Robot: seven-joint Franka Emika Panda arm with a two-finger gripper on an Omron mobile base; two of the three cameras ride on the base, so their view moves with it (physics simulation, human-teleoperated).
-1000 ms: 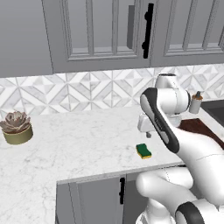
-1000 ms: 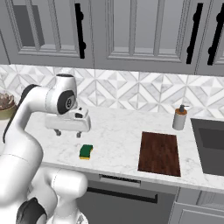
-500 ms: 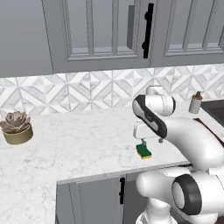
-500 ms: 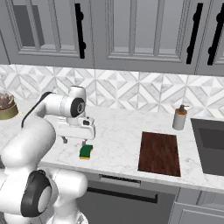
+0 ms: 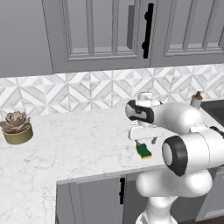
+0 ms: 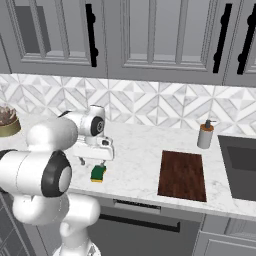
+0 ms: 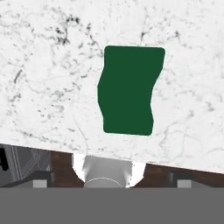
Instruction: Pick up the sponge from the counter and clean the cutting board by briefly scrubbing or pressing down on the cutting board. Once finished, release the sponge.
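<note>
Now, from the left base view, the gripper (image 5: 143, 141) has come down from its higher position of a second ago and hangs just above the sponge (image 5: 143, 151), which lies directly under the jaws near the front edge of the counter (image 5: 70, 148); whether the jaws are spread or pressed together cannot be told from here. A small pot (image 5: 18, 135) holding a succulent (image 5: 15, 121) stands far off to the left of the jaws, well clear of the work. From the right base view, the gripper (image 6: 94, 161) sits low over the sponge (image 6: 98, 173), and the cutting board (image 6: 182, 175) lies well apart on the far side of the jaws, with a soap bottle (image 6: 204, 135) behind it and a sink (image 6: 243, 167) beyond. From the hand view, the sponge (image 7: 128, 89) lies dead ahead of the jaws, its dark green top up and untouched. The descent suggests the grasp is about to begin, with nothing yet lifted.
</note>
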